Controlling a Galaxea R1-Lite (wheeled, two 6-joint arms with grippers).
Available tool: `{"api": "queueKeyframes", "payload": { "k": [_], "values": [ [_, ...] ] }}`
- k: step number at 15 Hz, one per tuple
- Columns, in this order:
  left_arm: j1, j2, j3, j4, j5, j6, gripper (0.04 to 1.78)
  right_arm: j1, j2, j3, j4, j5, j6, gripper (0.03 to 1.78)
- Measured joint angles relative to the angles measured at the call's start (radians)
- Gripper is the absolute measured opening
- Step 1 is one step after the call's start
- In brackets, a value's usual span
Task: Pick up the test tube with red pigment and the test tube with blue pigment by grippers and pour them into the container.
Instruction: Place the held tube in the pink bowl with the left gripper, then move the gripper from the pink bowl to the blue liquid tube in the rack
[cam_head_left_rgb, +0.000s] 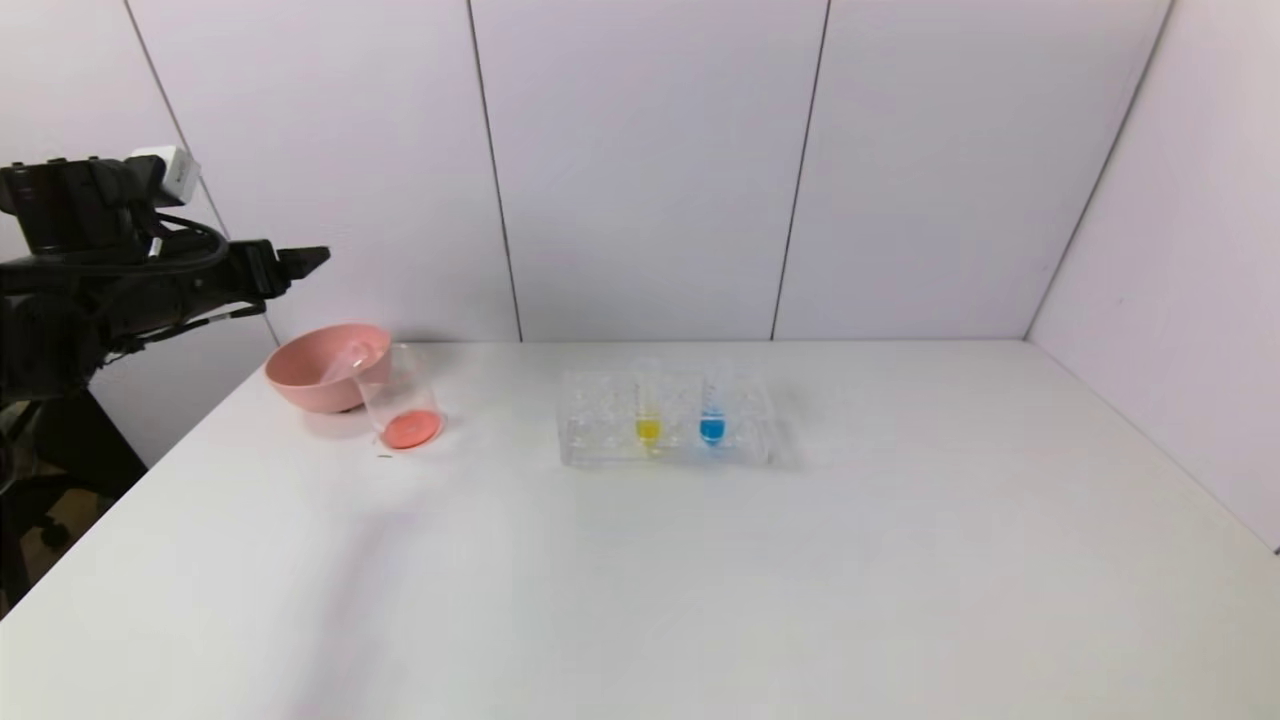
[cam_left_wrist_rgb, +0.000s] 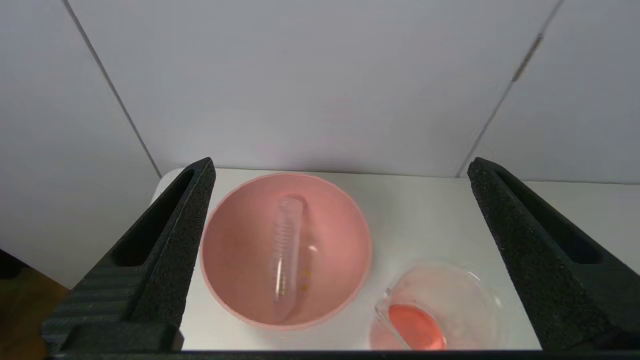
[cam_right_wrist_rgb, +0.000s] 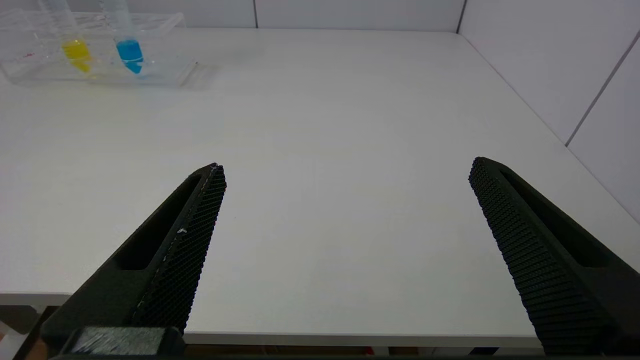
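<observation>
My right tool hangs low at the near edge of the bench, its two black fingers spread wide with nothing between them. Nothing lies between it and the clear rack farther back. In that rack the blue tube stands upright, bright blue liquid at its rounded tip, just beside a yellow tube on its left.

My left tool hovers above the far left corner of the bench, fingers also wide apart and empty. Below it sits the beaker, clear glass with orange-red liquid pooled in its bottom. Just behind the beaker, and perhaps touching it, is the pink bowl. A clear tube with pale graduation marks lies slanted inside the bowl and looks drained. I can read no writing on anything.
</observation>
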Motion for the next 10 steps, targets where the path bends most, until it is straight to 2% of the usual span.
{"api": "queueKeyframes", "payload": {
  "k": [5, 10],
  "values": [
    [-0.092, -0.208, 0.169, 0.001, -0.048, -0.001, 1.76, 0.000, 0.000, 0.000, 0.000, 0.000, 0.000, 1.77],
    [-0.220, -0.321, 0.285, 0.000, -0.094, 0.001, 1.76, 0.000, 0.000, 0.000, 0.000, 0.000, 0.000, 1.77]
  ]
}}
